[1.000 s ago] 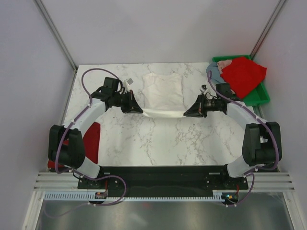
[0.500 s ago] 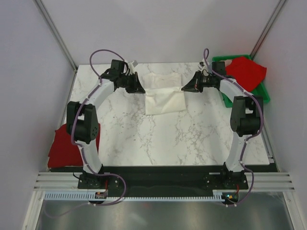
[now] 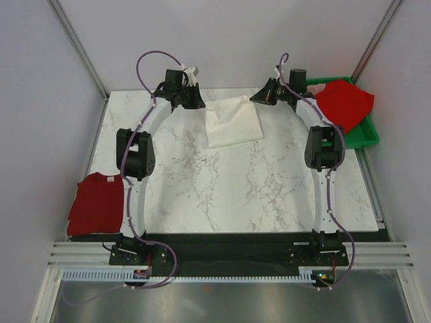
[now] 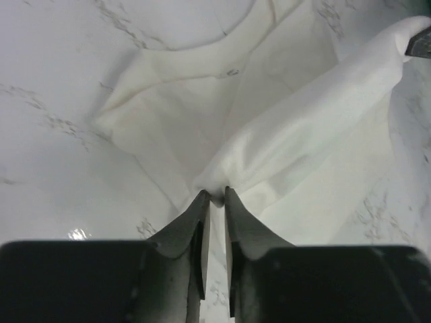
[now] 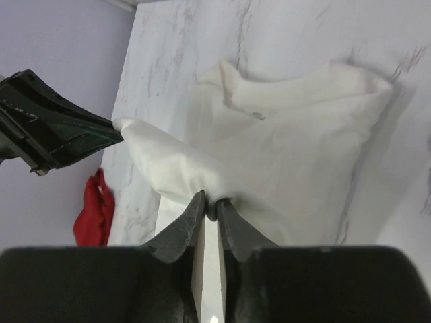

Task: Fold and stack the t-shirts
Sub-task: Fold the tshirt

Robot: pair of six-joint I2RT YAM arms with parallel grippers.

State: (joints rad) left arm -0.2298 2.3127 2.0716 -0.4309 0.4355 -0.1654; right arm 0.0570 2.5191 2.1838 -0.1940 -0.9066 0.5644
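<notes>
Left gripper point(image 3: 200, 104) and right gripper point(image 3: 259, 99) moved rearward, both clamping white t-shirt point(image 3: 232, 124), green bin point(image 3: 361, 134) partly covered

nothing legible anywhere. the white t-shirt point(image 4: 202, 114) carries a tiny dark label point(image 4: 233, 72) just below its neckline, too small to read.
</notes>
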